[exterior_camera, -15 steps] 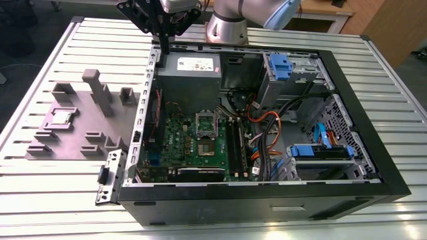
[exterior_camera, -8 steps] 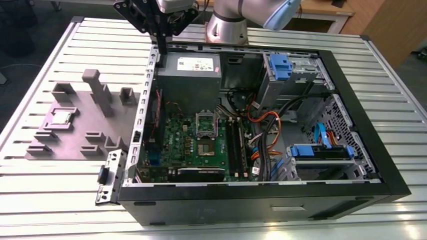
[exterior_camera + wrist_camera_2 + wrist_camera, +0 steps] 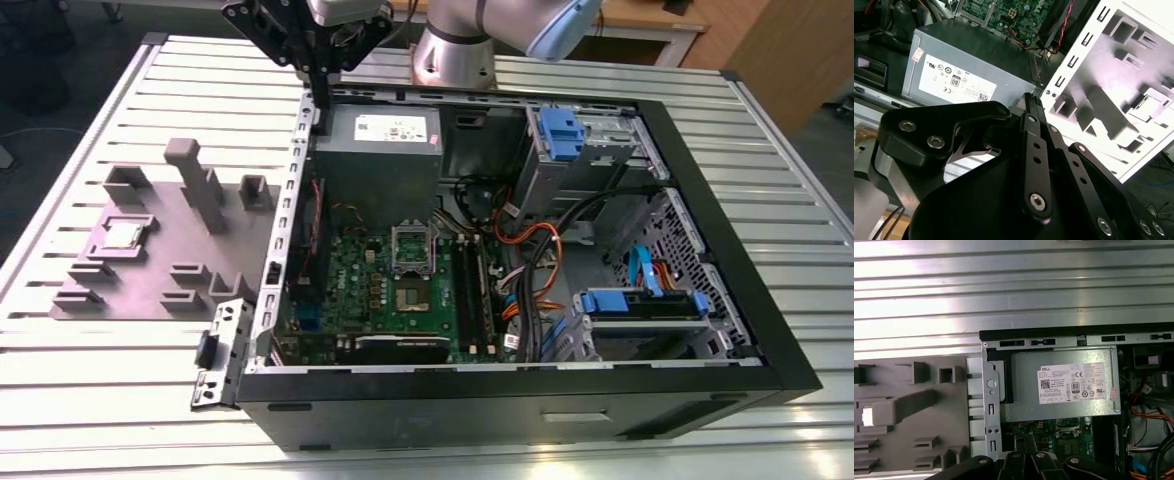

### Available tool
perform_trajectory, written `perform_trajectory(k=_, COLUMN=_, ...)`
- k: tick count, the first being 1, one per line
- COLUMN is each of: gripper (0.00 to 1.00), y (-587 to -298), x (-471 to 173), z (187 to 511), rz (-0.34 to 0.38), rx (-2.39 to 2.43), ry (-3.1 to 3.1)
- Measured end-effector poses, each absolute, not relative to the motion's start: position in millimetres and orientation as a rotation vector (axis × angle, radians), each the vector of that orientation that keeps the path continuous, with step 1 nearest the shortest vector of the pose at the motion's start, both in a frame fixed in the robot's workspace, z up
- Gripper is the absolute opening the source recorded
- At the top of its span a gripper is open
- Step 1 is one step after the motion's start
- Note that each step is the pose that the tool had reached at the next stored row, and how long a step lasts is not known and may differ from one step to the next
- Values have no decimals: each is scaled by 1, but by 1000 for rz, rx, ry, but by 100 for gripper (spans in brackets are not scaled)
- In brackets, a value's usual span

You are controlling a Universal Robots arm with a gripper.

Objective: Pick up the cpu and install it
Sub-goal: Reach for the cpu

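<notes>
Hand (image 3: 320,98) hangs w/ fingers pinched together & empty, over the back corner of the open computer case (image 3: 727,215). It is right above the case's perforated metal side wall (image 3: 296,190) & just beside the grey power supply box (image 3: 378,140). In the second wrist view the closed tips line up w/ that wall's top edge.

The cpu (image 3: 124,233) lies outside the case, flat in a square pocket of the grey holder tray (image 3: 147,300) on the slatted counter (image 3: 80,390). It is well apart from the hand, below it & toward the exterior view's left, w/ the side wall standing btwn them. The tray's tall posts (image 3: 200,185) rise near that wall, on the hand's side of the cpu.

Inside the case, the green board (image 3: 387,290) lies on the floor below the hand, past the power supply. Its silver socket frame (image 3: 411,245) has open air above. Cables (image 3: 534,250) crowd the far side of the board from the hand.
</notes>
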State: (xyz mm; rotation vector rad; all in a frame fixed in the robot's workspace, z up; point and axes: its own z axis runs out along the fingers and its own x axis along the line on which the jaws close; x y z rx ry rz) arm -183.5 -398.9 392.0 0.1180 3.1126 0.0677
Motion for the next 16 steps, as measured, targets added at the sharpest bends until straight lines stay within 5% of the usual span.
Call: perform_trajectory(k=16, gripper=10, y=-399, x=-189, z=392, rz=68, rx=118, ry=3113)
